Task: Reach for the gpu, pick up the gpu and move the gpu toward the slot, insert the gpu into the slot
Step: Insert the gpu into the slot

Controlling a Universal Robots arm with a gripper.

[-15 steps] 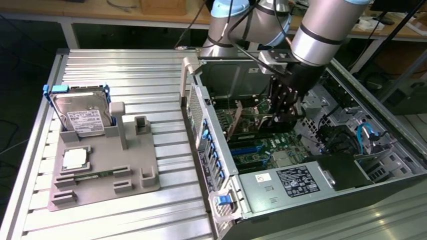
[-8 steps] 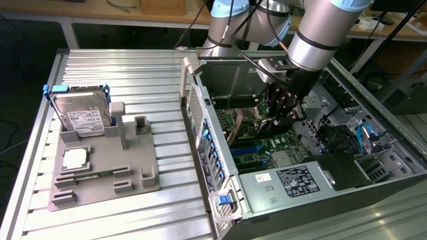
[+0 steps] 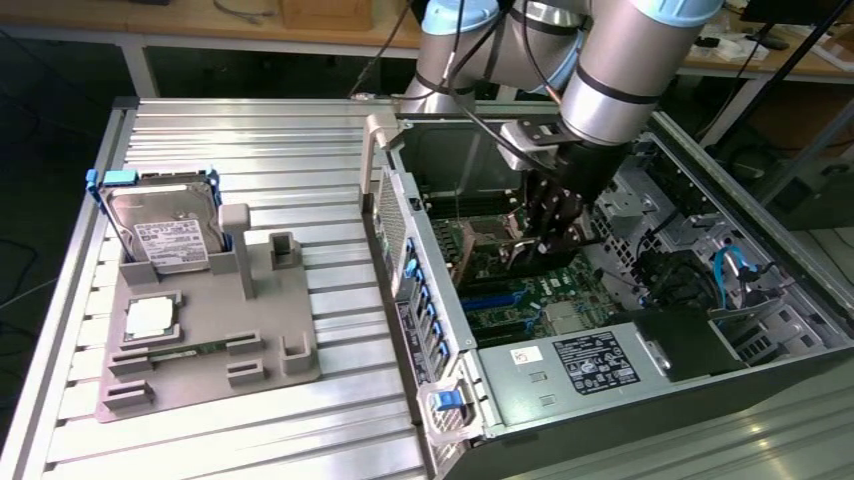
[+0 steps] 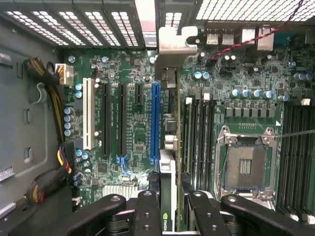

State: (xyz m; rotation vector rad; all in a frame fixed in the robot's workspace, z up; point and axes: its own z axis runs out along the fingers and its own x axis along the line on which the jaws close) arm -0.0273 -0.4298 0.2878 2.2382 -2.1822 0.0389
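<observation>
One gpu (image 4: pixel 168 169) gripped in the hand (image 4: pixel 171 197), inside the case (image 3: pixel 441 330)!
Two fingers (image 4: pixel 147 212) pinched the single card edge-on over the motherboard (image 4: pixel 133 132), just beside its one blue slot (image 4: pixel 155 123).

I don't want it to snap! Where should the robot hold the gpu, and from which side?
On its upper long edge, one finger on each flat face, coming from the open side of the case. The gpu is thin and stands on edge over the motherboard, so this leaves its lower edge free toward the blue slot. The gripper is shut on it that way.
</observation>
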